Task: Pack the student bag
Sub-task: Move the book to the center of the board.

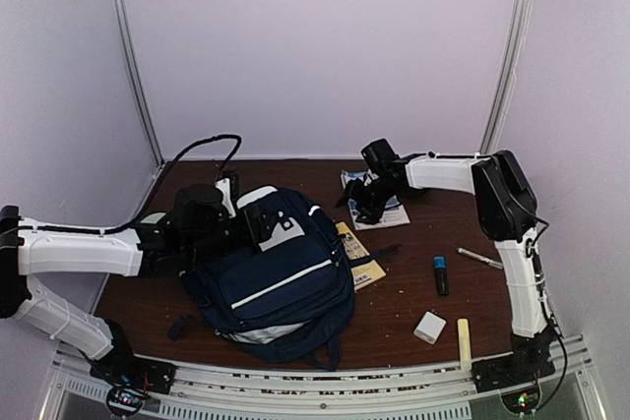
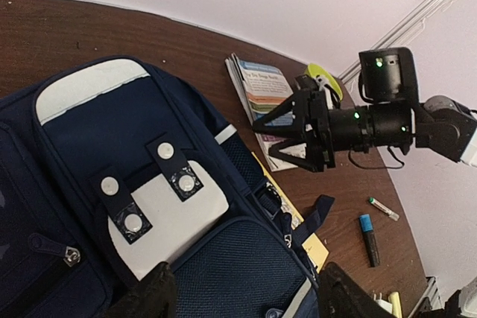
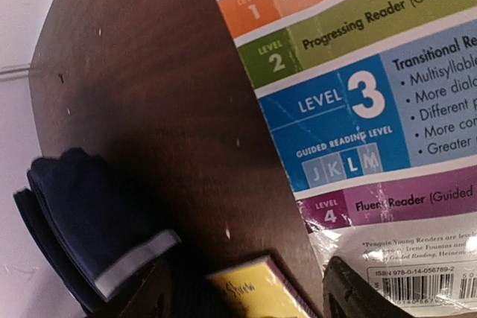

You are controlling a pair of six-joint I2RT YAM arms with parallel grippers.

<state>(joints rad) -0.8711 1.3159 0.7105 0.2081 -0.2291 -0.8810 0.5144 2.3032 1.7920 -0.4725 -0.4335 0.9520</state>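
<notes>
Top view: student bag [image 1: 281, 277] lies left of centre on the table [image 1: 409, 294], long axis roughly near-to-far, top end away from the bases. Left gripper [image 1: 236, 221] is at the bag's top-left. Right gripper [image 1: 366, 200] hangs over a reader book [image 1: 392, 210] just right of the bag, so the right arm is nearer the book. Left wrist: own fingers [image 2: 149, 296] apart above the bag's front, nothing clamped; right jaws also apart. Right wrist: fingers straddle the book's edge, empty; bag lies left. Legible: "LEVEL 3", "Progressing Reader", "GUIDED READING LEVEL J K L M", "ISBN 978-0-14-056789-2".
</notes>
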